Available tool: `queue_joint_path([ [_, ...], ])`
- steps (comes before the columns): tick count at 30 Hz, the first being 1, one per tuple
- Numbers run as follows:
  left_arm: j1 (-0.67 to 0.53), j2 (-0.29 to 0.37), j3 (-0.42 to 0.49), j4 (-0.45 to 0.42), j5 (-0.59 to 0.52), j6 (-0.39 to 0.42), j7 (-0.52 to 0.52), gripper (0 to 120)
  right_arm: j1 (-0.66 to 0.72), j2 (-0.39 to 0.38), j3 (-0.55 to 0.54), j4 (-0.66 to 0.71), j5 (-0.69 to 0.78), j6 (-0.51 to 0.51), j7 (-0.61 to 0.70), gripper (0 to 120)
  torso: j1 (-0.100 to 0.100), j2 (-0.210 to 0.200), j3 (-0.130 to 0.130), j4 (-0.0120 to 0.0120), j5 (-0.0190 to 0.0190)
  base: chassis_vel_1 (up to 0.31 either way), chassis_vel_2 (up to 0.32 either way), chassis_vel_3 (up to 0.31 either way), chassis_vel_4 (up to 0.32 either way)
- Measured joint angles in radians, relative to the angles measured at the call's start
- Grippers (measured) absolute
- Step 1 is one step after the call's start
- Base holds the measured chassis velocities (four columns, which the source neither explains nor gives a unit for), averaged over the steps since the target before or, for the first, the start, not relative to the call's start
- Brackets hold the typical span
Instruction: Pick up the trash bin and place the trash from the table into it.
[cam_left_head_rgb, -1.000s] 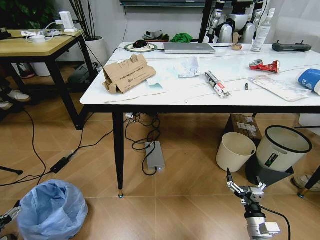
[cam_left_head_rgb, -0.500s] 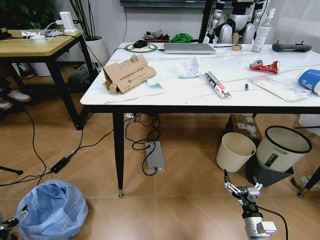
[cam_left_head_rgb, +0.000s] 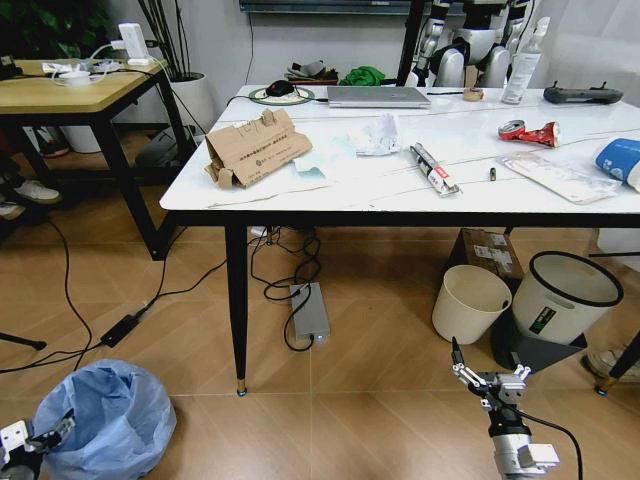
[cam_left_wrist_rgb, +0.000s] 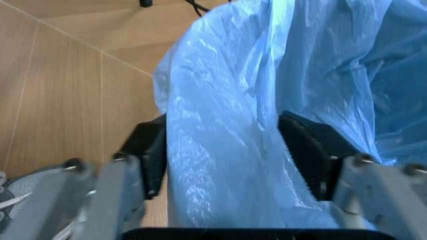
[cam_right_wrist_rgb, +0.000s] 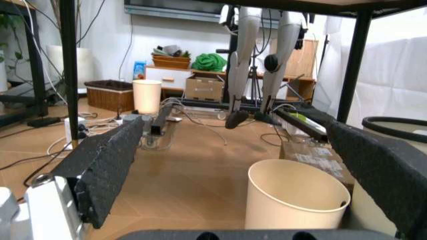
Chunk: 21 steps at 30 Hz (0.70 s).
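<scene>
The trash bin, lined with a crinkled light-blue bag, stands on the floor at the lower left, left of the table leg. My left gripper is at its near left side. In the left wrist view the left gripper is open, and its black pads straddle the bag-covered rim. On the white marble table lies trash: torn cardboard, crumpled white paper, a crushed red can, a blue cup and plastic packaging. My right gripper hangs open low over the floor.
A cream round bin and a white bin with a black rim stand under the table's right side, just beyond the right gripper. A power strip and cables lie under the table. A wooden desk stands at the left.
My left gripper has moved down to the bin's rim. The right gripper has barely shifted. The bin and the trash stay put.
</scene>
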Motion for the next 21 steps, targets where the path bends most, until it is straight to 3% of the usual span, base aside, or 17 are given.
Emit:
queue_joint_path([
  [4,-0.005,-0.002,0.0,0.015,0.005,0.0,0.002,40,0.001,0.0,-0.001,0.001,0.0,-0.002,0.0,100,0.0,0.0,0.0,0.0001,0.0,0.0,0.0,0.0,0.0],
  [6,-0.005,-0.002,0.0,0.017,0.006,0.0,0.003,39,0.001,0.0,-0.001,0.001,0.0,-0.002,0.0,100,0.0,0.0,0.0,0.0,0.0001,0.0,0.0,0.0,0.0],
  [11,-0.007,-0.007,0.0,0.025,0.011,-0.001,0.006,15,0.004,0.0,-0.002,0.002,0.001,-0.006,0.001,100,0.0,0.0,0.0,0.0,0.0005,0.0,0.0,0.0,0.0],
  [13,-0.007,-0.008,0.0,0.026,0.013,-0.002,0.007,14,0.004,0.0,-0.002,0.002,0.001,-0.006,0.001,100,0.0,0.0,0.0,0.0,0.0005,0.0,0.0,0.0,0.0],
  [15,-0.008,-0.01,-0.001,0.028,0.014,-0.005,0.012,3,0.004,0.0,-0.001,0.002,0.001,-0.007,0.001,100,0.0,0.001,0.0,0.0,0.0004,0.0,0.0,0.0,0.0],
  [21,-0.006,-0.013,-0.004,0.032,0.022,-0.011,0.024,0,0.003,0.0,-0.002,0.004,0.001,-0.011,0.001,100,0.0,0.001,0.0,-0.0001,0.0002,0.0,0.0,0.0,0.0],
])
